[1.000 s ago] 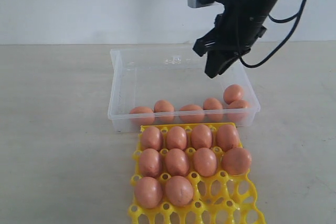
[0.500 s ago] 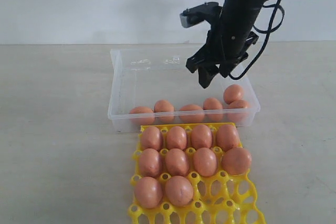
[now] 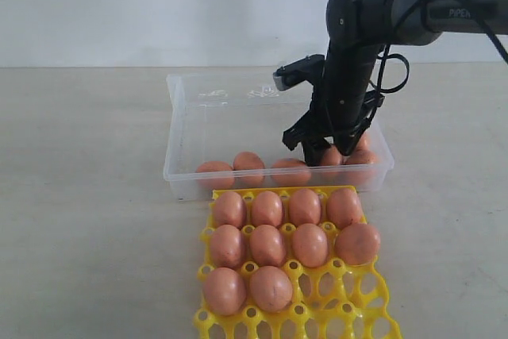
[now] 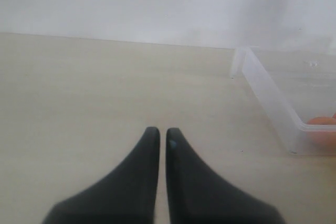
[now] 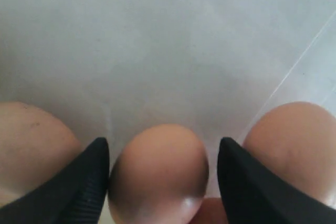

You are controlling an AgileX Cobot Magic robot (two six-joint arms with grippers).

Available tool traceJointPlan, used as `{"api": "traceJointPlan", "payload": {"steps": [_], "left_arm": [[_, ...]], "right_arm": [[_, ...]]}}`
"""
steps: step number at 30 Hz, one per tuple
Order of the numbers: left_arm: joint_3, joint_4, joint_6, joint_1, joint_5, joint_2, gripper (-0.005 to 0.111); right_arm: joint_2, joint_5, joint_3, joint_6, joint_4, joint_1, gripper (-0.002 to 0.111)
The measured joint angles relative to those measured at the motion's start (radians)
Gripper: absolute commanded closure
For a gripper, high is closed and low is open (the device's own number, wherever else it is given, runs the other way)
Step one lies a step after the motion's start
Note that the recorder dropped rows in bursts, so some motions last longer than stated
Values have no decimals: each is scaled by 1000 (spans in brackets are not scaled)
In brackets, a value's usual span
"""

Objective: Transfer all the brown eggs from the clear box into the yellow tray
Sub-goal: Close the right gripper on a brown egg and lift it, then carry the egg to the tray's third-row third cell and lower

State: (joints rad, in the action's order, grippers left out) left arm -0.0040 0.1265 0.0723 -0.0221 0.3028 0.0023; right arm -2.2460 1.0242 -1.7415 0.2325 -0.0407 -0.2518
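Note:
Several brown eggs (image 3: pixel 268 245) fill the far cups of the yellow tray (image 3: pixel 337 307). Others lie along the near wall of the clear box (image 3: pixel 178 129), such as one brown egg (image 3: pixel 248 162). My right gripper (image 3: pixel 325 151) is down inside the box at its near right. In the right wrist view it (image 5: pixel 164 145) stands open astride one egg (image 5: pixel 157 174); one finger is against the shell and a gap shows at the other. More eggs (image 5: pixel 31 150) (image 5: pixel 294 145) lie just outside each finger. My left gripper (image 4: pixel 163 131) is shut and empty over bare table, with the box's corner (image 4: pixel 268 95) off to one side.
The tray lies right against the box's near wall. Its nearest rows of cups (image 3: pixel 349 287) hold nothing. The beige tabletop (image 3: pixel 87 220) stretches to the left of both containers, and a white wall stands behind.
My right arm has come down from above the box into its near right part. Its jaws have spread wide and now straddle an egg.

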Motion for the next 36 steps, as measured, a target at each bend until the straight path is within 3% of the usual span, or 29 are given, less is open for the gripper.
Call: {"api": "traceJointPlan", "payload": {"steps": [6,8,13,23,28,36], "left_arm": [[0,0,0,0,0,0,103],[0,0,0,0,0,0,103],[0,0,0,0,0,0,103],[0,0,0,0,0,0,103],[0,0,0,0,0,0,103],[0,0,0,0,0,0,103]], "right_arm": [[-18,0,0,-10,4,0,56],[-18,0,0,-10,4,0,63],[-18,0,0,-16,4,0,109],[27,-99,2,-106,17,0,108],[230,-519,146,-163,4,0,108],[586,-1506,727,-52,-22,35,108]]}}
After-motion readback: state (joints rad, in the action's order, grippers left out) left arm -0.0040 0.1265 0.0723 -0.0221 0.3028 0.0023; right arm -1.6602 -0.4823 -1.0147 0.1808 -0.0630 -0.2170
